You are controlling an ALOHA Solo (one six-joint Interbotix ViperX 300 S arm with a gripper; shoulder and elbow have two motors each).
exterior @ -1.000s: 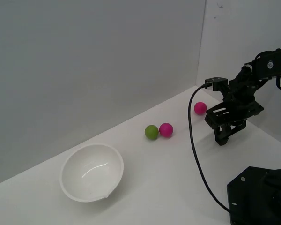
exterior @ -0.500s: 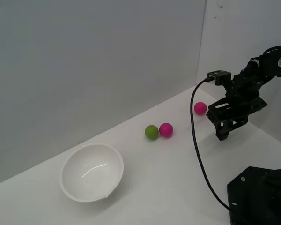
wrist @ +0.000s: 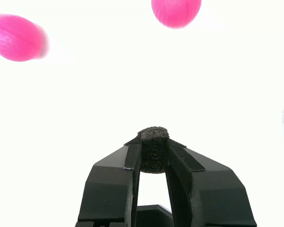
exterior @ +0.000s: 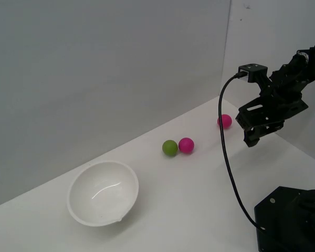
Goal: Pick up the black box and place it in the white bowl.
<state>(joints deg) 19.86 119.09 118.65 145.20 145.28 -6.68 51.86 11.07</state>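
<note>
Gripper (wrist: 153,156) clamped on the black box (wrist: 153,150), held in the air above the white table (exterior: 189,194), white bowl (exterior: 103,192) well apart toward the exterior view's left, green ball (exterior: 170,148) touching a pink ball (exterior: 186,145), second pink ball (exterior: 224,121) near the gripper

A small matte green ball (exterior: 169,148) sits on the plain white desk (exterior: 189,194), touching a matte pink ball (exterior: 186,145) on the exterior view's right. A second pink ball (exterior: 224,121) lies farther right, well apart, near the pale wall (exterior: 94,68).
</note>
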